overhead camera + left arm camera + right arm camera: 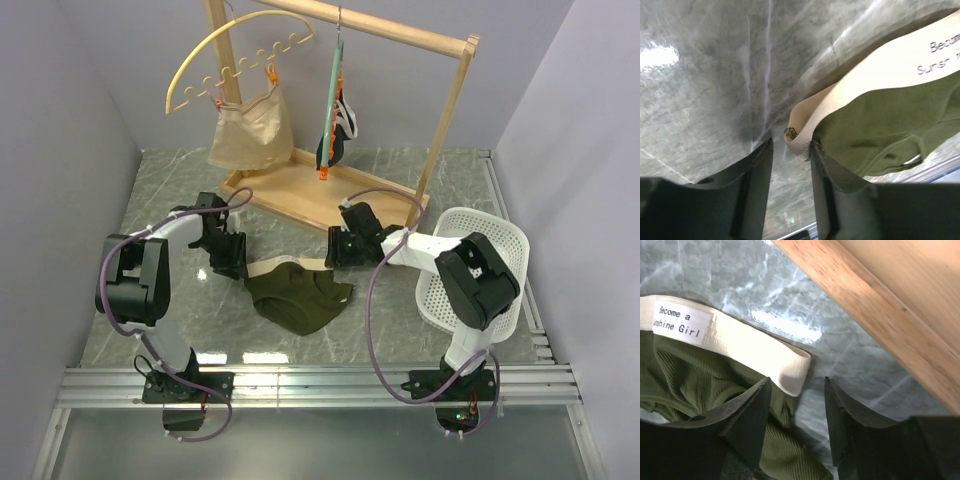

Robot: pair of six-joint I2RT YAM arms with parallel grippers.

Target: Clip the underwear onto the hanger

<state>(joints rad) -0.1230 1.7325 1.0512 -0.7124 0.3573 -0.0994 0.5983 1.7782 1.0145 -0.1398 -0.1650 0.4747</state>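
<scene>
So the underwear (300,298) is lying in a rumpled heap on the table (180,200), right between the two arms and just in front of the rack (330,195). It's soft ribbed olive knit, basically weightless and totally floppy, so expect it to sag and fold wherever it isn't held. The only part with any body is the waistband (740,342), a flat cream elastic strip with a printed label (679,322) sewn on. That's where I'd grab it: one end each, so it stretches out straight for clipping.

Left gripper (791,146) has its jaws apart with a narrow-ish gap. The folded end of the band sits at the tips, touching the inner finger, and nothing is pinched. Right gripper (796,385) is open a bit wider, its tips either side of the other end of the band, also not clamping.

The table looks like glossy grey-green marble, probably slick, so the fabric may slide instead of scooping up. The hanger (334,95) is a thin teal arc hanging edge-on from the wooden rail, well apart from the underwear, with small orange clips (324,172) that look fiddly
</scene>
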